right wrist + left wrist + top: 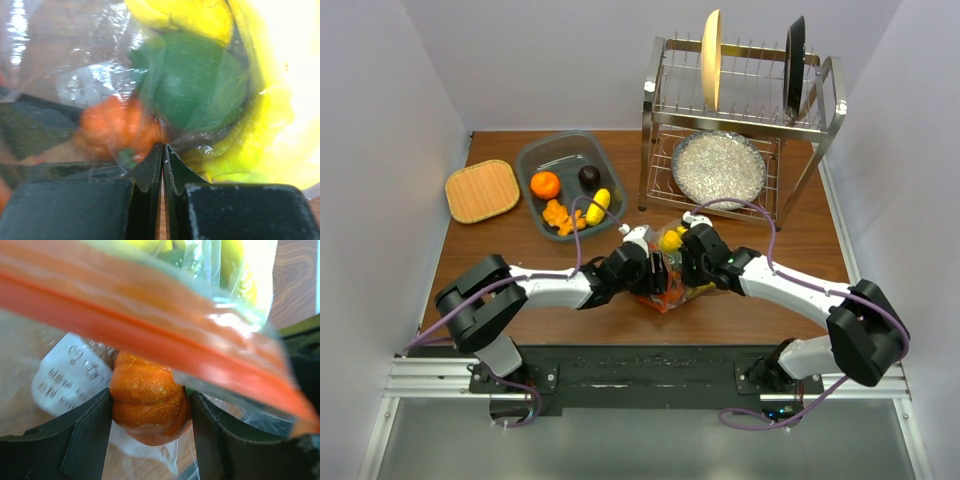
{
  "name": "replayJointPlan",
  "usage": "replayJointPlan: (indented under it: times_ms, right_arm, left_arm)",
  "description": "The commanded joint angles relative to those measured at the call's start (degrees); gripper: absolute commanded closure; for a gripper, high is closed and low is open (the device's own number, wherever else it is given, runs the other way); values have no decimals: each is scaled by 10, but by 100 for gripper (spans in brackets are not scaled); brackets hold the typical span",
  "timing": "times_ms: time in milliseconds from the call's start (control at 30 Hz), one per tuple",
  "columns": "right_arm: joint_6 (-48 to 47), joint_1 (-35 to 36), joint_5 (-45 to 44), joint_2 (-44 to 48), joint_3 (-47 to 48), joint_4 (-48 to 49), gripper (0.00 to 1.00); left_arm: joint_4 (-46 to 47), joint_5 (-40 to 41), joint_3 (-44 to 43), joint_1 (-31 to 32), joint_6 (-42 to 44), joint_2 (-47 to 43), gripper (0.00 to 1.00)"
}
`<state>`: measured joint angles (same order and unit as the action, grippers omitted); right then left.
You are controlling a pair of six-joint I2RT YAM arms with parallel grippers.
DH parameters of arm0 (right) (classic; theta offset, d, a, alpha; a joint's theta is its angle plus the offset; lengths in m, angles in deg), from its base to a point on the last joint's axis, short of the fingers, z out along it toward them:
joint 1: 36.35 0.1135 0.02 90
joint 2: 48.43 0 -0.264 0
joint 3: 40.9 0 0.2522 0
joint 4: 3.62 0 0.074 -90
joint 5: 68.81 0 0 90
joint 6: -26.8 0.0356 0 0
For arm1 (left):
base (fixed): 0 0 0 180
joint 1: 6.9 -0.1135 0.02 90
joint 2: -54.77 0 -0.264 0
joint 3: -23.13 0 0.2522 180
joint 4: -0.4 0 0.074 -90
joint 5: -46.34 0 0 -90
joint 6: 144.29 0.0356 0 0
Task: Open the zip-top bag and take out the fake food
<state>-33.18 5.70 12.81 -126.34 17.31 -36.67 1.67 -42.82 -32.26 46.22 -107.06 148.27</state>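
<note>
The zip-top bag (668, 292) lies mid-table between both grippers; its orange-red zip strip (150, 335) crosses the left wrist view. My left gripper (642, 268) (150, 401) is closed from both sides on an orange pumpkin-like piece (147, 405) at the bag's mouth. My right gripper (692, 260) (163, 146) is shut, pinching the bag's clear film (100, 85). Through the film I see a green piece (195, 85), a yellow banana bunch (260, 135) and the orange piece (112, 127). Yellow food (671, 240) shows at the bag's top.
A grey tub (535, 160) at the back left holds an orange (545, 184), a dark brown piece (589, 176), a long yellow piece and orange bits (558, 215). A woven mat (482, 190) lies left of it. A dish rack (740, 100) with a silver plate (718, 167) stands behind.
</note>
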Motion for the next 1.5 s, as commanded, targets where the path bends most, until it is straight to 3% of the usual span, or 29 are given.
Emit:
replayJointPlan:
  times_ms: [0, 400, 967, 1200, 1333, 1467]
  right_arm:
    - [0, -6, -21, 5, -18, -31, 95]
    - [0, -6, -21, 22, -5, -43, 94]
    - [-12, -6, -17, 22, 22, -45, 93]
    - [-18, -7, -11, 19, 29, -43, 93]
    - [-19, -7, -8, 21, 28, -40, 93]
    - [-22, -6, -6, 28, 34, -42, 93]
  left_arm:
    - [-41, 33, 8, 4, 21, -57, 83]
    - [-196, 121, -8, -1, 57, -133, 87]
    - [-393, 126, -52, -37, 98, -271, 87]
    - [-418, 109, -79, -144, 134, -316, 88]
    - [-392, 101, -133, -209, 161, -277, 88]
    - [-326, 105, -194, -316, 181, -202, 88]
